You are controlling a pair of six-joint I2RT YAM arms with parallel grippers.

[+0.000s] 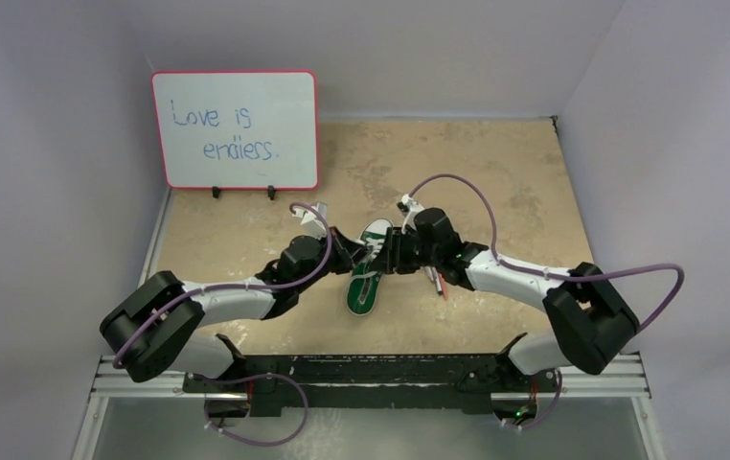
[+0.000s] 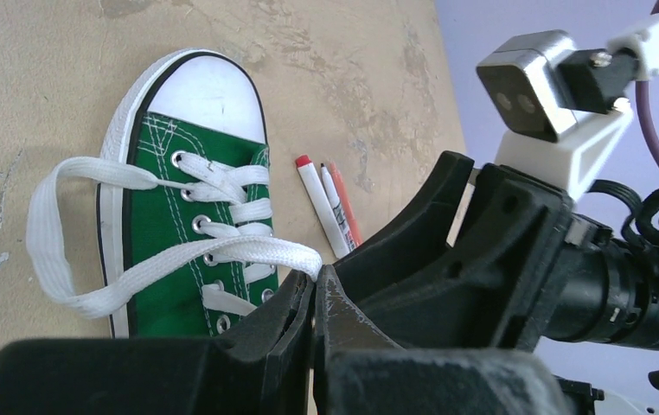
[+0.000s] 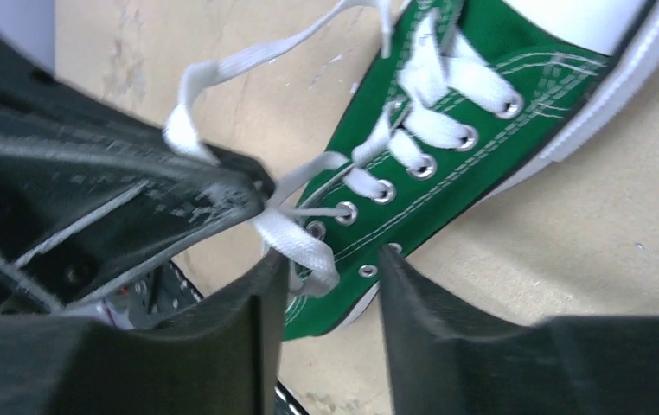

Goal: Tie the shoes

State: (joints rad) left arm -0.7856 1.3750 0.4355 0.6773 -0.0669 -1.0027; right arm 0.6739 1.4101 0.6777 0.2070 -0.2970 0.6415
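1. Shoe (image 1: 363,290) sits mid-table (image 1: 505,172), toe toward the far wall, heel toward the arm bases.
2. Your left gripper (image 2: 316,281) has its fingers together, pinched on the lace (image 2: 222,251).
3. From its loose tip by a top eyelet the lace runs out in a wide flat loop over the table. It then comes back across the tongue into that pinch.
4. Your right gripper (image 3: 333,259) has its fingers apart, straddling the shoe's edge by the lower eyelets. A lace strand hangs between them, just beside one finger. You can't tell if it touches.
5. Both grippers meet nose to nose over the shoe, very near each other.
6. Pens (image 2: 335,207) lie on the table just beside the shoe, on the right arm's side.
7. Whiteboard (image 1: 235,129) stands upright at the far left.
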